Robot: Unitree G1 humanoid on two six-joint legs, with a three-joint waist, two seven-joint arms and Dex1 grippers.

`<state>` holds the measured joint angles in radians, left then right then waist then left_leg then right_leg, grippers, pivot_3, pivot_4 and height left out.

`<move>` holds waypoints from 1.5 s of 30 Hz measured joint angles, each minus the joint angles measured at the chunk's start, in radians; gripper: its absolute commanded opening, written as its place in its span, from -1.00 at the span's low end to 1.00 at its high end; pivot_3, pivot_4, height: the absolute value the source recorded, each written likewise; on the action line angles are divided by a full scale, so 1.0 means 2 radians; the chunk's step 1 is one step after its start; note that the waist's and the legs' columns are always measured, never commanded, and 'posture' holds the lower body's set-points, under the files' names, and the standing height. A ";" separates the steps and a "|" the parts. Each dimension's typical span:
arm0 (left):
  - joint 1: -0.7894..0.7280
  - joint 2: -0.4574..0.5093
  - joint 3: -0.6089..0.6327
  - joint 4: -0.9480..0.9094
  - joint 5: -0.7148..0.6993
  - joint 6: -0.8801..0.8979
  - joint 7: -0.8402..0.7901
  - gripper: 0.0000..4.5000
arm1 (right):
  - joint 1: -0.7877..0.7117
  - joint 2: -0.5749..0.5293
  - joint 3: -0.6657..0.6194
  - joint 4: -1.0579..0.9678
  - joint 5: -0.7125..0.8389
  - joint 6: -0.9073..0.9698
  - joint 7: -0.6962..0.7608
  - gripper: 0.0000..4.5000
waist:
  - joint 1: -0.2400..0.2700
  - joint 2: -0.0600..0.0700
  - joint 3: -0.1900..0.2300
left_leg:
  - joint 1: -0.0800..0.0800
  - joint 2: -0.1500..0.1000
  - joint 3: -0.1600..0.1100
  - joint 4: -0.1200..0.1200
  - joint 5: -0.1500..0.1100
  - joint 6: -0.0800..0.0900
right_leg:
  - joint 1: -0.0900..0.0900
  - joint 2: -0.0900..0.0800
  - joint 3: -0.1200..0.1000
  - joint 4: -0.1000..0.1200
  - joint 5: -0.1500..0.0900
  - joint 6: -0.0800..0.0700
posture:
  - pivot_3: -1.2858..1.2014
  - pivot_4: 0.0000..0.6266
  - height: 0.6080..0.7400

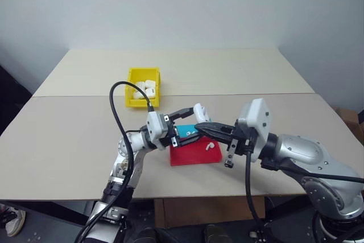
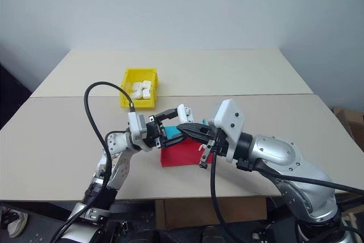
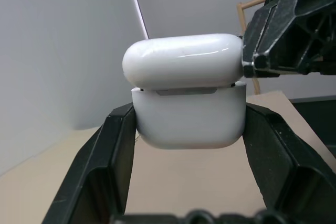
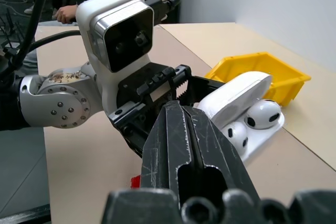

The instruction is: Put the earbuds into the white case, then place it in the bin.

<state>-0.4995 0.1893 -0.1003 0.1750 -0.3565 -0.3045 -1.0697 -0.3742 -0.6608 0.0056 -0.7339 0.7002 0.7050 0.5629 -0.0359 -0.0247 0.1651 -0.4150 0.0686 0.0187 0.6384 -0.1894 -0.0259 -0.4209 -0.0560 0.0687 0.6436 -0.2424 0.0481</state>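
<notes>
I'm holding the white case (image 3: 188, 90) clamped in my left claw (image 1: 187, 122) above the red tray (image 1: 193, 153) on the desk (image 1: 68, 140), lid half open. Two earbuds (image 4: 262, 114) are sitting in the case; a third earbud (image 1: 209, 146) is lying on the tray. My right claw (image 4: 189, 145) is pinched shut, empty, tips just beside the case, hiding part of it. The bin (image 1: 143, 87) is sitting well behind, holding white cases I'm struggling to count.

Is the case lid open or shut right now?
Open. In the right wrist view the case has its lid raised, with two earbuds seated inside; the left gripper holds it.
</notes>
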 measured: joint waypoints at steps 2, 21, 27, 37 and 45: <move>0.000 0.000 0.000 0.000 -0.001 0.000 0.000 0.23 | 0.002 0.000 -0.003 0.000 0.000 0.000 0.000 -0.99 | 0.000 0.000 0.000 | 0.000 0.000 0.000 0.000 0.000 0.000 | 0.000 0.000 0.000 0.000 0.000 0.000 | 0.03 -0.52 1.00; 0.000 0.006 0.006 0.001 0.000 -0.012 0.012 0.23 | 0.032 -0.028 -0.057 -0.003 0.032 0.000 0.012 -0.99 | 0.000 0.000 0.000 | 0.000 0.000 0.000 0.000 0.000 0.000 | 0.000 0.000 0.000 0.000 0.000 0.000 | 0.03 -0.52 1.00; -0.003 0.010 0.036 0.001 0.003 -0.010 0.067 0.23 | 0.036 -0.035 -0.083 -0.001 0.036 0.000 0.014 -0.99 | 0.000 0.000 0.000 | 0.000 0.000 0.000 0.000 0.000 0.000 | 0.000 0.000 0.000 0.000 0.000 0.000 | 0.03 -0.52 1.00; -0.223 -0.005 0.111 0.084 0.114 0.221 0.448 0.23 | 0.036 -0.050 -0.089 0.026 0.047 0.002 0.033 -0.99 | 0.011 -0.001 0.000 | 0.000 -0.001 -0.001 0.001 0.000 0.000 | 0.001 0.000 0.000 -0.001 0.000 0.002 | 0.03 -0.52 1.00; -0.375 0.035 0.150 0.330 0.121 0.285 0.503 0.23 | 0.050 -0.056 -0.061 0.048 0.011 0.001 0.045 -0.99 | 0.007 -0.001 0.000 | 0.000 -0.001 0.000 -0.002 0.000 0.000 | -0.001 0.000 0.000 -0.001 0.000 0.001 | 0.03 -0.52 1.00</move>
<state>-1.2498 0.2594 0.1999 0.8343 -0.1153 0.2652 -0.0630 -0.2739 -0.7721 -0.1162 -0.6383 0.7219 0.7069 0.6525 -0.0215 -0.0264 0.1659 -0.4158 0.0669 0.0187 0.6351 -0.1900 -0.0253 -0.4225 -0.0563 0.0684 0.6410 -0.2417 0.0500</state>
